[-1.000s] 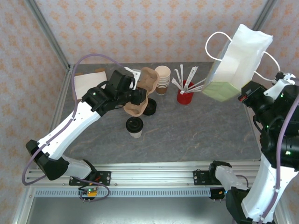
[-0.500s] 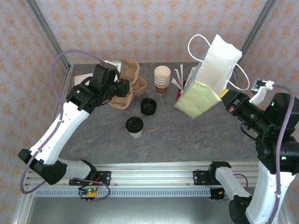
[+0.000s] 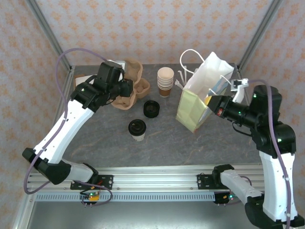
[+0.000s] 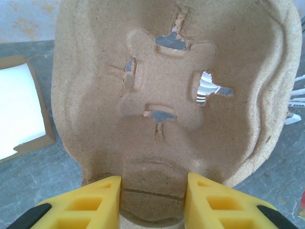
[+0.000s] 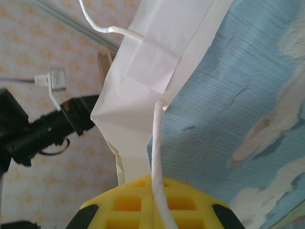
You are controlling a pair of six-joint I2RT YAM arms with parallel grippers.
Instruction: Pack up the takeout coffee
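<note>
One coffee (image 3: 137, 129), lid on, stands upright on the counter (image 3: 167, 143), nothing touching it. One loose black lid (image 3: 151, 109) sits just behind it, with one cup stack (image 3: 165, 81) further back. Back-left of the coffee, the left tool (image 4: 152, 187) is clamped on one pulp tray (image 4: 167, 95). Off to the coffee's right, the right tool (image 5: 153, 202) is pinched tight on the top edge of one white bag (image 3: 202, 90).

The left arm (image 3: 66, 126) and right arm (image 3: 277, 179) are white-shelled with black joints, each trailing a lilac cable (image 3: 58, 69). The left gripper (image 4: 152, 177) has yellow, square-pocketed fingers (image 4: 90, 202).
</note>
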